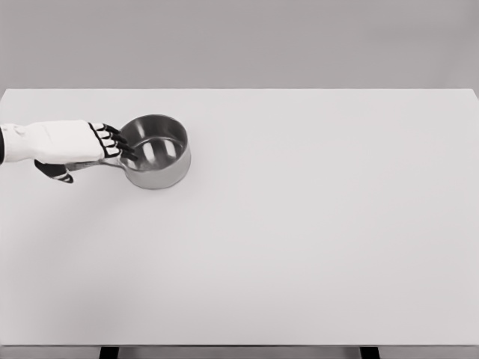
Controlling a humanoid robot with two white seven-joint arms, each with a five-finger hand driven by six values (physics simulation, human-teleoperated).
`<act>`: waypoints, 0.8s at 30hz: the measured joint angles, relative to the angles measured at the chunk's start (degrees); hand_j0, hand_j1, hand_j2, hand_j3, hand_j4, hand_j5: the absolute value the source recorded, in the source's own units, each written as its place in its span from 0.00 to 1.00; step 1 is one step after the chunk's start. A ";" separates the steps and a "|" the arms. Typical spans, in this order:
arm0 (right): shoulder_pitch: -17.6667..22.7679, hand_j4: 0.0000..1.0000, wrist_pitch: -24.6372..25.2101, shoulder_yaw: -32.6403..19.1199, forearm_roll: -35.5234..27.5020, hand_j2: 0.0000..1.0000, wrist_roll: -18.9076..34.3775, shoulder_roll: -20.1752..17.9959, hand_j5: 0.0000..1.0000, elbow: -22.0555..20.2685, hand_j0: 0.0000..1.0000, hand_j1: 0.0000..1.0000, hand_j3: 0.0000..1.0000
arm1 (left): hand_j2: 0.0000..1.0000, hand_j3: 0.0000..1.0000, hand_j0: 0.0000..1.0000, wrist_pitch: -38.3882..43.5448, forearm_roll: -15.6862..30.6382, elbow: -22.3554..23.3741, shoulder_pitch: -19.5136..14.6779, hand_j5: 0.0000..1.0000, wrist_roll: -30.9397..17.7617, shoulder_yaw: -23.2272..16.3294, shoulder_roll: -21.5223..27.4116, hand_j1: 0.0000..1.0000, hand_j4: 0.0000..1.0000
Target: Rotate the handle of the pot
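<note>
Steel round pot (156, 152) | left robot hand (75, 142) open over its handle (105, 163) | smooth white table (299, 224)

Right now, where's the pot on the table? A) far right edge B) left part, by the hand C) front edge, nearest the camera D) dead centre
B: the pot stands on the left part of the table, and the left hand, coming in from the left edge, lies over its handle with fingertips at the rim. The right arm is out of view.
</note>
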 measured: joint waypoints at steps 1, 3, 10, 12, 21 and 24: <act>0.00 1.00 0.00 0.00 0.00 1.00 0.00 0.00 1.00 0.00 1.00 1.00 1.00 | 1.00 1.00 1.00 0.00 -0.02 0.28 0.00 1.00 0.00 0.03 0.00 1.00 1.00; 0.00 1.00 0.00 -0.01 0.00 1.00 0.00 0.00 1.00 0.00 1.00 1.00 1.00 | 1.00 1.00 1.00 0.00 -0.37 1.06 0.26 1.00 0.00 0.39 0.01 1.00 1.00; 0.00 1.00 0.00 0.01 0.00 1.00 0.00 0.00 1.00 0.00 1.00 1.00 1.00 | 1.00 1.00 1.00 0.00 -1.62 3.93 0.44 1.00 0.04 1.39 0.01 1.00 1.00; 0.00 1.00 0.00 0.01 0.00 1.00 0.00 0.00 1.00 0.00 1.00 1.00 1.00 | 1.00 1.00 1.00 0.00 -2.12 4.64 0.35 1.00 0.07 1.66 -0.01 1.00 1.00; 0.00 1.00 0.00 0.00 0.00 1.00 0.00 0.00 1.00 0.00 1.00 1.00 1.00 | 1.00 1.00 1.00 0.00 -2.81 7.90 0.00 1.00 0.09 2.29 -0.64 1.00 1.00; 0.00 1.00 0.00 0.01 0.00 1.00 0.00 0.00 1.00 0.00 1.00 1.00 1.00 | 1.00 1.00 1.00 0.00 -2.89 8.76 0.00 1.00 0.09 2.38 -1.03 1.00 1.00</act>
